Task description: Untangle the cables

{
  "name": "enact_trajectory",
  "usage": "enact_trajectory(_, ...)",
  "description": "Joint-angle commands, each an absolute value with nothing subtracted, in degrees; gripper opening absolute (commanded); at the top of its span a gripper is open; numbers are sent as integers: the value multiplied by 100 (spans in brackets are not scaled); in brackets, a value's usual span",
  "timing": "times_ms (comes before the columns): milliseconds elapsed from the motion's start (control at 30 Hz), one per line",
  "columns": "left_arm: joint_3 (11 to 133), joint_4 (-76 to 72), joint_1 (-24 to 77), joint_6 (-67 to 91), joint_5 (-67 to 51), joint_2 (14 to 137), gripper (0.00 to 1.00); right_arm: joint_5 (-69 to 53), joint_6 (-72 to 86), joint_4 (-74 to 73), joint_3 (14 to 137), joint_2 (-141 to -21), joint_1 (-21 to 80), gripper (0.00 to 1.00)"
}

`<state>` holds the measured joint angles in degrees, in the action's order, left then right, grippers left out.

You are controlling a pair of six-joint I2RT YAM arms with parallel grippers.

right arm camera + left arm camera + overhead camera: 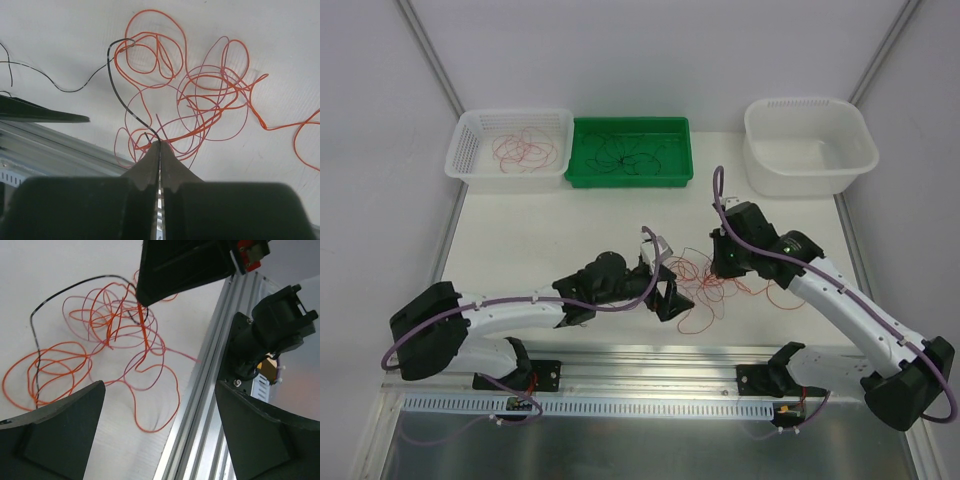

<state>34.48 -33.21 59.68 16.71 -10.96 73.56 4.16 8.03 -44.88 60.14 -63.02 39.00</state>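
Note:
The cables point(705, 285) lie as a loose tangle of orange-red, pinkish and one black strand on the white table between the two grippers. My right gripper point(160, 145) is shut, pinching the black cable point(117, 95) and some orange strands at its tip. Its black wedge point(185, 265) shows over the tangle point(115, 330) in the left wrist view. My left gripper point(160, 435) is open with nothing between its fingers point(55, 435). It hovers just left of the tangle, over the table's near edge, and shows from above as a dark claw point(665, 295).
At the back stand a white basket point(470, 150) holding red cables, a green tray point(582, 175) holding dark cables, and a white tub point(760, 170). An aluminium rail point(650, 365) runs along the table's near edge, close under the left gripper.

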Motion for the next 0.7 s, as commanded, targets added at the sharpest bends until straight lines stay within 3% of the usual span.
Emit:
enact_trajectory(0, 3515, -4437, 6240, 1793, -713, 7759, 92, 571, 1072, -4772, 6354, -6319, 4034, 1)
enact_trajectory(100, 3893, -4579, 6442, 1732, -379, 8322, 91, 641, 1177, -4773, 6381, -6319, 4139, 1)
enact_trajectory(300, 4324, -4772, 6697, 1503, 492, 9035, 73, 747, 1309, -4790, 6381, -6284, 4341, 1)
enact_trajectory(433, 4377, -4895, 6768, 1371, 694, 9254, 51, 765, 1345, -4799, 6363, -6258, 4429, 1)
enact_trajectory(500, 4359, -4939, 6768, 1336, 659, 9255, 19, 800, 1327, -4808, 6337, -6249, 4438, 1)
enact_trajectory(567, 4289, -4948, 6776, 1284, 668, 9176, 0, 844, 1301, -4860, 6311, -6205, 4438, 1)
enact_trajectory(667, 4114, -4922, 6768, 1117, 887, 8992, 0, 818, 1204, -4983, 6240, -6100, 4439, 1)
